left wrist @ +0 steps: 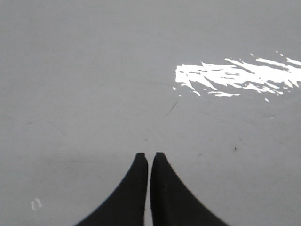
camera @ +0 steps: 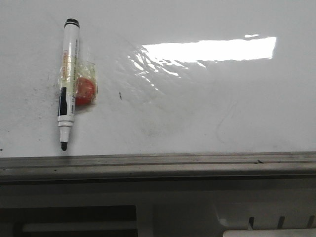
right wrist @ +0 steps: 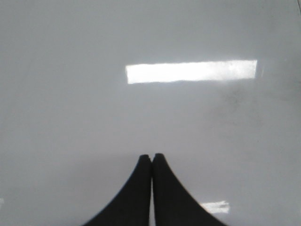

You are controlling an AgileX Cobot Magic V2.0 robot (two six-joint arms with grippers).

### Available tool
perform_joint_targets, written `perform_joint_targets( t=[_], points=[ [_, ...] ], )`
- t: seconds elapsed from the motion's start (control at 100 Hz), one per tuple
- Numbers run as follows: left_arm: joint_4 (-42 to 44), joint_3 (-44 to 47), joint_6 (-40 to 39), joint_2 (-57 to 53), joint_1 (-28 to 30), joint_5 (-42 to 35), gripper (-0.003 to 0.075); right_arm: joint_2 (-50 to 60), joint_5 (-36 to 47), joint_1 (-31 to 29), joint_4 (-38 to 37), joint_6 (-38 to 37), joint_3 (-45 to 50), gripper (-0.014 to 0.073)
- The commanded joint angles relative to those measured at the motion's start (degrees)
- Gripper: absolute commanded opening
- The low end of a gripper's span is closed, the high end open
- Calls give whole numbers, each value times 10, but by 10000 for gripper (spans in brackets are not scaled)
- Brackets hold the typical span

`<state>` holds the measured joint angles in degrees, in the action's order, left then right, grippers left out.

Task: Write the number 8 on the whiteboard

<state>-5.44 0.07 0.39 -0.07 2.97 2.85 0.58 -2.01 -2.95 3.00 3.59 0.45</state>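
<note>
The whiteboard (camera: 207,113) lies flat, glossy white with faint grey smudges, a bright glare and a grey metal edge strip along its near side. No number 8 shows on it; only a tiny black mark (camera: 120,96) and specks. A white marker pen (camera: 67,81) with black cap end and bare tip lies at the left, taped to a small red ball (camera: 84,91). My left gripper (left wrist: 149,155) is shut and empty over bare board (left wrist: 94,94). My right gripper (right wrist: 152,156) is shut and empty over bare board (right wrist: 70,94). Neither gripper shows in the front view.
The grey edge strip (camera: 158,163) runs along the near side of the board, with a dark grey structure (camera: 177,212) below it. A short thin dark line (left wrist: 172,108) shows in the left wrist view near the glare.
</note>
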Motion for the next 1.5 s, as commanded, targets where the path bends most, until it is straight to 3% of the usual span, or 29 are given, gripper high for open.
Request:
perform_joint_targets(
  t=[0.0,0.13,0.3,0.46,0.65,0.76,0.9,1.009,1.199,1.489],
  points=[
    [-28,10,0,-18,0,-50,-21,12,20,-2,-1,4,-29,-63],
    [-35,-7,0,-17,0,-21,-21,7,-22,-2,-1,4,-55,-63],
    [-35,-77,0,12,0,73,-21,-34,-115,-2,38,4,-106,-63],
    [-45,-140,0,55,-4,69,-20,-99,-184,-2,38,4,-159,-63],
    [-39,-185,1,100,-4,110,-14,-142,-190,-1,38,4,-171,-63],
    [-39,-187,1,118,-4,108,103,-142,-192,-1,38,4,-171,-63],
    [-41,-173,1,131,-4,44,386,-142,-192,-1,38,4,-170,-63],
    [-78,-163,1,141,-11,-21,441,-142,-190,-1,38,4,-170,-63],
    [-62,-167,1,173,-87,-25,441,-142,-189,-1,38,4,-170,-63],
    [-56,-167,1,291,-311,-86,442,-142,-189,-1,38,4,-170,-63]
  ],
)
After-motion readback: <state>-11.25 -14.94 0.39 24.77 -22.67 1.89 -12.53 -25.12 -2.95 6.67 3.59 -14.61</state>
